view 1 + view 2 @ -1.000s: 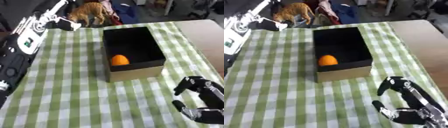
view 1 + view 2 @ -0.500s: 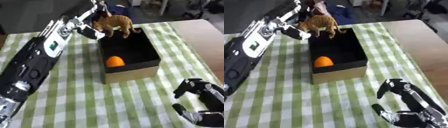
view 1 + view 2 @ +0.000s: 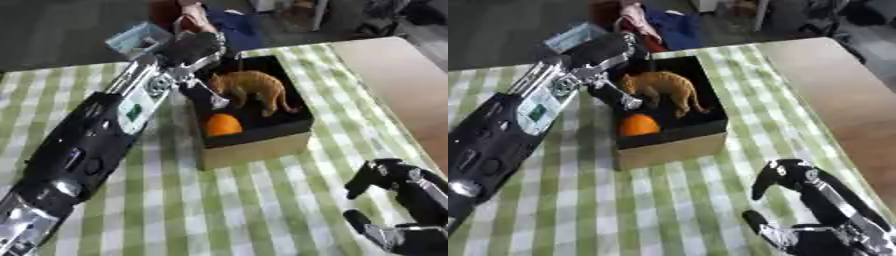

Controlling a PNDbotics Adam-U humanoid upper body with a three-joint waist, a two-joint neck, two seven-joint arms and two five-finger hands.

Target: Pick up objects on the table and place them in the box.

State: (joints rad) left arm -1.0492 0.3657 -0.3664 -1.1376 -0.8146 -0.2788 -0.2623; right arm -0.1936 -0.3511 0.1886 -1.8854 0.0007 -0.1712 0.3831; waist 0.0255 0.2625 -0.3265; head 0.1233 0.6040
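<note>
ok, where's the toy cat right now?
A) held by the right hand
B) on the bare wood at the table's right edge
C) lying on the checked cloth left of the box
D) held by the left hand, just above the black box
D: the toy cat is held just above the box, with the left hand at its head end.

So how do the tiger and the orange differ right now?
The tiger is striped, long and four-legged; the orange is plain and round. The tiger is held above the box, the orange is at the near-left corner. The left robot hand is at the tiger's head end, not at the orange. Both are orange-coloured, but only the orange is inside the box.
</note>
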